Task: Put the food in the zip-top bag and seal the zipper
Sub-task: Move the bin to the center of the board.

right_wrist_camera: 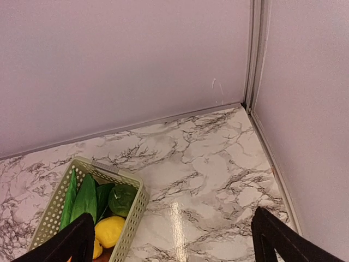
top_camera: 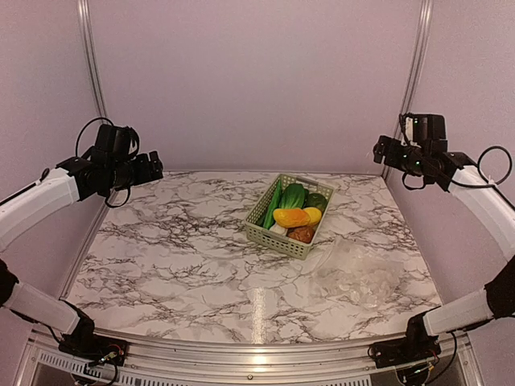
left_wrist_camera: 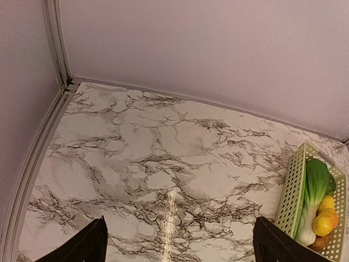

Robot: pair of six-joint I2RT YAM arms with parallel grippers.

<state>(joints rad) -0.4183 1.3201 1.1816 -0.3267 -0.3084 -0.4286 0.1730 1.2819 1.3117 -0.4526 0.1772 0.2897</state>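
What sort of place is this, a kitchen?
Probably a robot test booth: plain walls box in a marble-look table, a left arm and right arm flank it, and the basket holds toy food.

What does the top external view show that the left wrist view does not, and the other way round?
Only the top external view shows the zip-top bag, lying flat on the table beside the basket, and the right gripper, open and held high. Only the left wrist view shows the left gripper from behind, its fingertips wide apart above bare marble. Both show the basket with its leafy green vegetable and yellow fruit, and the marble table.
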